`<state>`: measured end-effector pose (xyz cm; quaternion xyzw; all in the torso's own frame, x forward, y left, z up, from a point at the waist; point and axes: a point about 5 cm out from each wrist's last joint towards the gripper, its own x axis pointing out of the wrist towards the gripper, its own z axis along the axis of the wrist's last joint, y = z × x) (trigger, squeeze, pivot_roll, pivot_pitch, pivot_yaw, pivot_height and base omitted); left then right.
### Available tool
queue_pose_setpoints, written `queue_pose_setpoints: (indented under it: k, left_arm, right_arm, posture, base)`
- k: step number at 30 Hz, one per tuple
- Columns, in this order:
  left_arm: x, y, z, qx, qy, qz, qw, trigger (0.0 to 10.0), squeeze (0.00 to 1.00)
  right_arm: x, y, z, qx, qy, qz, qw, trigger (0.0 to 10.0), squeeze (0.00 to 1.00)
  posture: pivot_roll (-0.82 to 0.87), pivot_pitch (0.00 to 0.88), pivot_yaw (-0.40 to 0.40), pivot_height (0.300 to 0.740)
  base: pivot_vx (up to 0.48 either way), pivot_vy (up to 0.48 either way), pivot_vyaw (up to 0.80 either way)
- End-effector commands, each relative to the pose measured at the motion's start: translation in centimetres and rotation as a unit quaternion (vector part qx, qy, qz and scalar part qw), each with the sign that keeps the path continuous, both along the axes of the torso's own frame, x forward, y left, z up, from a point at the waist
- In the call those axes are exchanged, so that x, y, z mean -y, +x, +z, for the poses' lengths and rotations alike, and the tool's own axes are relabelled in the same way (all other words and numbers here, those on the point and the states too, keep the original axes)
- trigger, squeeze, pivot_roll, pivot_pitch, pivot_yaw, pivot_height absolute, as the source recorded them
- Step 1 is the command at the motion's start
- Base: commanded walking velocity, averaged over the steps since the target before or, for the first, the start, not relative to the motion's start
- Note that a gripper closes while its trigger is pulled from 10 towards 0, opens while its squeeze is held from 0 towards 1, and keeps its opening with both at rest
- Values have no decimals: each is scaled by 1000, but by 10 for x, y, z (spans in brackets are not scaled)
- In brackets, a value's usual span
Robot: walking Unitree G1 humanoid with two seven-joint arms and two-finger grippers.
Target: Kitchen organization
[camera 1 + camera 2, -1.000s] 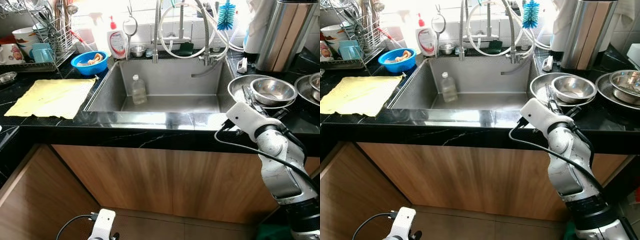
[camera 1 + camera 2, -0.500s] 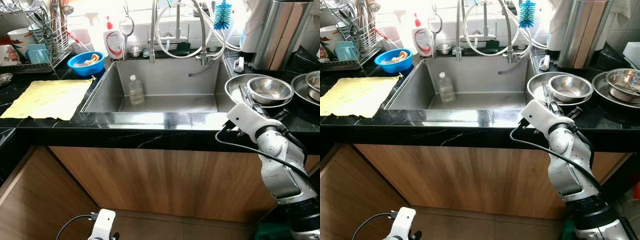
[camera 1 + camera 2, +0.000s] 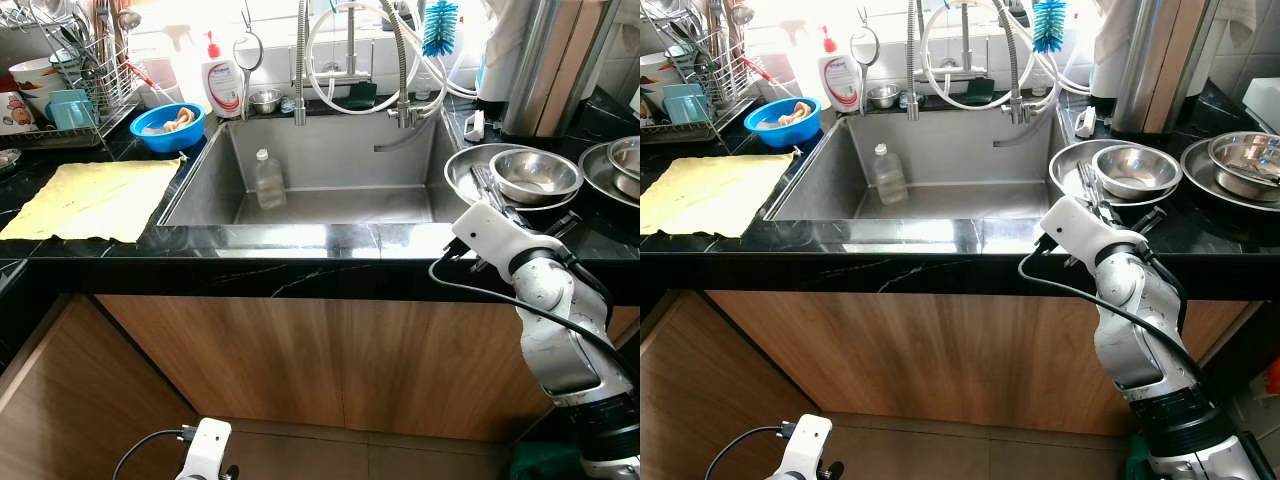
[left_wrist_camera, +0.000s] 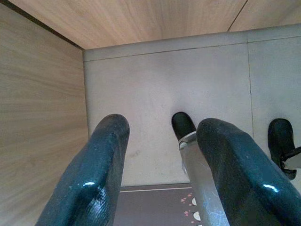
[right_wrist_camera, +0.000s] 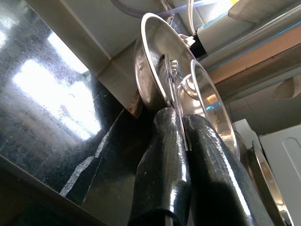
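Risk sits nearest, where the right gripper (image 5: 181, 141), fingers closed on the metal utensils in the wide steel bowl (image 3: 462, 175) on the counter (image 3: 300, 275) right of the sink (image 3: 330, 170), may slip and tip the smaller bowl (image 3: 535, 175) nested inside, while the left gripper (image 4: 162, 160) hangs spread and idle, and farther off the sink holds a bottle (image 3: 267, 178) and the blue bowl (image 3: 170, 125) holds scraps.

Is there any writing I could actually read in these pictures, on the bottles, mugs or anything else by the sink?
No text can be read.
White bottle with a red cap behind the sink: red and white label, print too small and blurred.
Mug at the far left: a printed picture, no legible words.
Clear bottle in the sink: no label visible.
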<state>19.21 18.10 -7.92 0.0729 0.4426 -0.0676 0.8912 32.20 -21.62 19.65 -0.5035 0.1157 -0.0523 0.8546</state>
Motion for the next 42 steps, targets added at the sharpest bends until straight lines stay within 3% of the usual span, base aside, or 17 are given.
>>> queue_pose_setpoints:
  k: [1,4,5,9,10,11,12,13,14,20,21,22,26,27,40,41,42]
  left_arm:
    - [-5,-5,-2,-12,9,0,1000,10000,0]
    - [-5,-6,-2,-12,8,0,1000,10000,0]
    - [-5,-5,-2,-13,8,0,1000,10000,0]
    - [-5,-5,-2,-13,8,0,1000,10000,0]
    - [-5,-5,-2,-13,8,0,1000,10000,0]
    - [-5,-5,-2,-13,8,0,1000,10000,0]
    - [-5,-5,-2,-13,8,0,1000,10000,0]
    - [-5,-5,-2,-13,8,-1,1000,10000,0]
    - [-5,-5,-2,-12,7,-1,1000,10000,0]
    - [-5,-4,-2,-12,7,-1,1000,10000,0]
    - [-5,-4,-2,-12,7,-1,1000,10000,0]
    - [-5,-4,-2,-12,7,-1,1000,10000,0]
    - [-5,-4,-2,-13,7,-1,1000,10000,0]
    - [-5,-4,-2,-13,7,-1,1000,10000,0]
    - [-6,-4,-2,-13,7,-2,1000,10000,0]
    - [-6,-4,-2,-13,7,-3,1000,10000,0]
    - [-6,-4,-2,-14,7,-2,1000,10000,0]
  right_arm:
    - [-9,2,0,-4,5,17,1000,0,0]
    - [-9,2,0,-4,5,18,1000,0,0]
    - [-9,3,0,-2,3,17,1000,8392,0]
    - [-9,3,0,-2,5,18,1000,10000,0]
    - [-9,3,0,-2,8,18,1000,10000,98]
    - [-9,3,0,-2,9,18,1000,10000,702]
    - [-9,3,0,-2,9,18,1000,10000,957]
    - [-9,3,0,-2,8,18,1000,10000,914]
    - [-9,3,0,-3,4,18,1000,10000,0]
    - [-10,3,1,-1,5,20,1000,10000,0]
    - [-10,3,1,0,7,21,1000,10000,733]
    - [-10,4,2,1,9,22,1000,10000,1000]
    - [-12,4,4,7,-2,29,1000,10000,984]
    - [-14,5,4,8,2,33,999,10000,0]
    - [-15,5,4,10,1,37,999,10000,0]
    - [-15,5,4,10,1,37,999,8706,0]
    - [-15,5,4,10,2,37,999,1216,0]
  posture:
    - [-183,0,122,740]
    - [-182,0,121,740]
    - [-181,0,121,740]
    - [-181,0,121,740]
    - [-181,0,121,740]
    - [-181,0,121,740]
    - [-181,0,121,740]
    - [-181,0,121,740]
    - [-183,0,122,740]
    - [-181,0,122,740]
    - [-181,0,123,740]
    - [-180,0,124,740]
    - [-180,0,124,740]
    - [-180,0,125,740]
    - [-179,0,126,740]
    - [-179,0,126,740]
    - [-179,0,126,740]
  base:
    - [0,0,0]
    - [0,0,0]
    - [0,0,0]
    - [0,0,0]
    - [0,0,0]
    - [0,0,0]
    - [0,0,0]
    - [0,0,0]
    - [0,0,0]
    - [0,0,0]
    - [0,0,0]
    - [0,0,0]
    - [0,0,0]
    - [0,0,0]
    - [0,0,0]
    - [0,0,0]
    - [0,0,0]
